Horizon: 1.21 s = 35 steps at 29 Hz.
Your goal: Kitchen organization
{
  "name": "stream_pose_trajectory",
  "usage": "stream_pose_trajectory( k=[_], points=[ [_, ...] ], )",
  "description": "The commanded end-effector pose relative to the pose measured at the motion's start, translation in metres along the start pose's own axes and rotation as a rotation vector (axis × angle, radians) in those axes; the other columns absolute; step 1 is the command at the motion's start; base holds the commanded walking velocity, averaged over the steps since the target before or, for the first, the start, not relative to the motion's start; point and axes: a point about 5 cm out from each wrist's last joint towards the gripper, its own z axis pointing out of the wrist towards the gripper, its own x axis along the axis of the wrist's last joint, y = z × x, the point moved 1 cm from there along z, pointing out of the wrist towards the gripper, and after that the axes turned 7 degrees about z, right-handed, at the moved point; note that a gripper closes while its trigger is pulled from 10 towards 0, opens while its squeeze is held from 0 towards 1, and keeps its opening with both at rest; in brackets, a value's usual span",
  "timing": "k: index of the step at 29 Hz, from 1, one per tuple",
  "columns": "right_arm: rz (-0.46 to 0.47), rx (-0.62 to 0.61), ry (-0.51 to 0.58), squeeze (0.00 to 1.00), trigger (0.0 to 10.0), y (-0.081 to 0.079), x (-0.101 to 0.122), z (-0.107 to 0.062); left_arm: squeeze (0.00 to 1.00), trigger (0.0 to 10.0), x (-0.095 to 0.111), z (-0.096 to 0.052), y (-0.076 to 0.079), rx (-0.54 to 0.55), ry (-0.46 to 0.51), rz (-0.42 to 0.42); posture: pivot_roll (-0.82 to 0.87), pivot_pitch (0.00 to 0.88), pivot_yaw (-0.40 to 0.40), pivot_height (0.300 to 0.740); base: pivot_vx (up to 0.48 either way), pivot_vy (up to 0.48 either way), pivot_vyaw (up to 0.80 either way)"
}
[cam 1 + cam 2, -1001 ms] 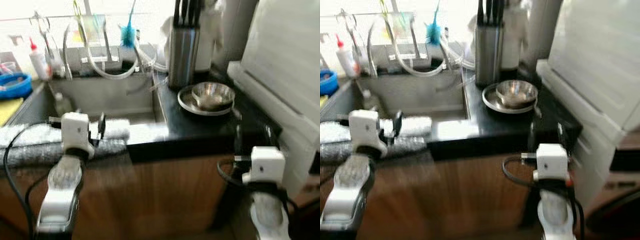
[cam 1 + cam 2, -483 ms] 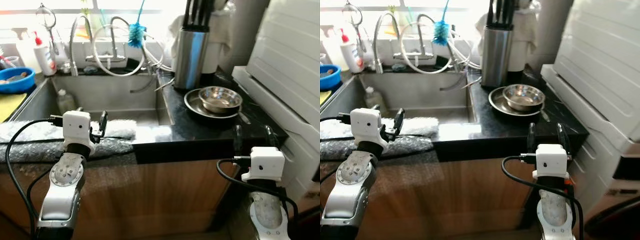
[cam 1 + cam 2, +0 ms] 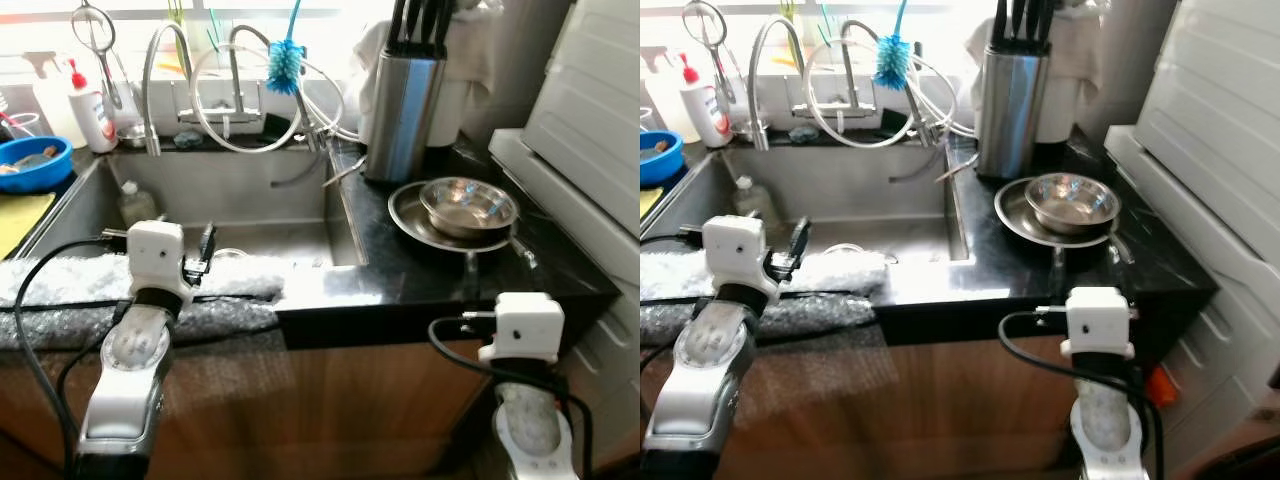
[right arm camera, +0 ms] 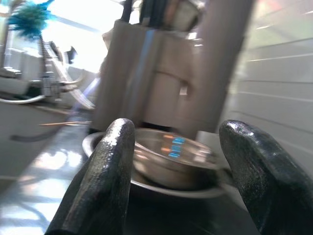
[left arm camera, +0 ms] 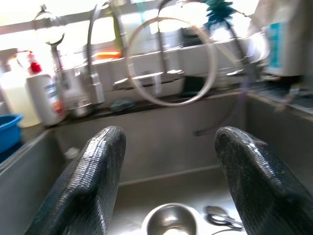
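At the far left a blue bowl (image 3: pixel 30 163) sits on the counter, with a white bottle (image 3: pixel 92 105) just beside it on the ledge behind the sink (image 3: pixel 240 195). My left gripper (image 5: pixel 168 188) hangs over the sink's front edge, above a sheet of clear bubble wrap draped along it, and my fingers (image 5: pixel 85 188) are spread wide with nothing between them. Down in the basin lie a small cup (image 5: pixel 171 220) and a spoon (image 5: pixel 222 218). A tap (image 3: pixel 160 70) and a looped hose (image 3: pixel 255 100) rise behind the sink, with a blue brush (image 3: pixel 284 62) hung near them. Right of the sink, on the black counter (image 3: pixel 410 275), stands a steel knife block (image 3: pixel 403 110). In front of it a steel bowl (image 3: pixel 468 203) rests in a steel plate (image 3: pixel 410 215). My right gripper (image 4: pixel 178 178) is at the counter's front edge, aimed at that bowl, with its fingers (image 4: pixel 105 181) apart and empty. A white appliance (image 3: pixel 590 130) stands at the far right.
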Motion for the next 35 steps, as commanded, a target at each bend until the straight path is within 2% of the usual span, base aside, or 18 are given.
stream_pose_trajectory(
  k=[1, 16, 23, 35],
  points=[
    [0.019, 0.007, 0.002, 0.0, 10.0, -0.0027, 0.0005, 0.0012, 0.0, 10.0, 0.0016, 0.0012, -0.0007, 0.005, 0.005, 0.017, -0.15, 0.012, -0.011, 0.74, 0.281, 0.0, 0.0],
    [0.027, 0.009, 0.012, 0.0, 10.0, -0.004, 0.0024, 0.0015, 0.0, 10.0, 0.0023, 0.0014, -0.0008, 0.009, 0.013, 0.012, -0.15, 0.012, -0.013, 0.74, 0.276, 0.0, 0.0],
    [0.029, 0.017, 0.014, 0.0, 10.0, -0.0054, 0.0028, 0.0013, 0.0, 10.0, 0.0015, 0.0006, 0.0005, 0.004, 0.01, 0.008, -0.15, 0.012, -0.013, 0.74, 0.0, 0.0, 0.0],
    [0.033, 0.012, 0.012, 0.0, 10.0, -0.0053, 0.0024, 0.0019, 0.0, 10.0, 0.001, 0.0009, 0.0014, -0.001, 0.009, 0.013, -0.15, 0.01, -0.013, 0.74, 0.322, 0.0, 0.0]
  ],
)
